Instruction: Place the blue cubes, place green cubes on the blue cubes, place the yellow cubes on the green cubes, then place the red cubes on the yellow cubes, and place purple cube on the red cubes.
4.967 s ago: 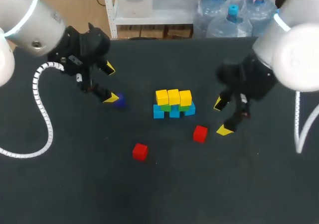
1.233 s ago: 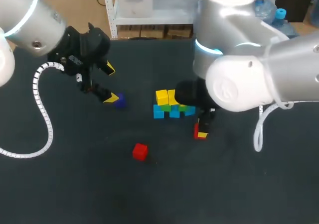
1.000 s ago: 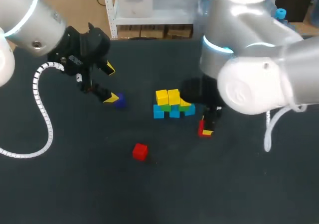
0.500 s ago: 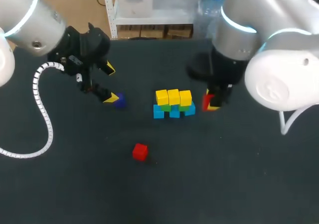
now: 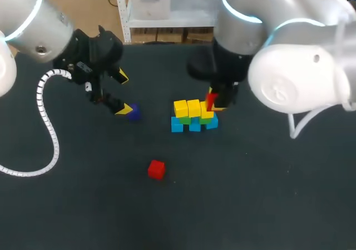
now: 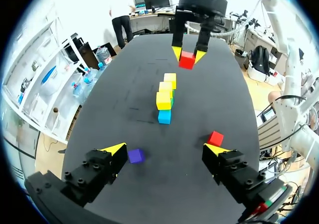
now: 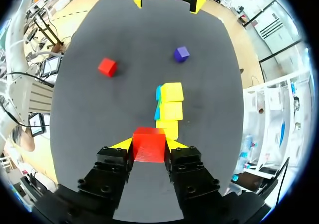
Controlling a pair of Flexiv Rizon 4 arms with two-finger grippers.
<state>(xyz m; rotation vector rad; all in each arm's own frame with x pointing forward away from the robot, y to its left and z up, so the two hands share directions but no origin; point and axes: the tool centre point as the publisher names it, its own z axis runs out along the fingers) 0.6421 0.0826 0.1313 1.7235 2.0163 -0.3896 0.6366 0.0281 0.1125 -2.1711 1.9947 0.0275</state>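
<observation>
3-tier stack built; right gripper clamps red cube over it; 2nd red cube, purple cube lie near stack; left gripper spread wide, empty.

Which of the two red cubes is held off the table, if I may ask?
The red cube in the right gripper, near the stack; the other red cube lies alone on the table.

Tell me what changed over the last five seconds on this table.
The right gripper came down on the red cube right of the stack, shut on it, lifted it and carried it to just above the yellow cubes' right end. The left gripper, the purple cube, the other red cube and the stack stayed put.
</observation>
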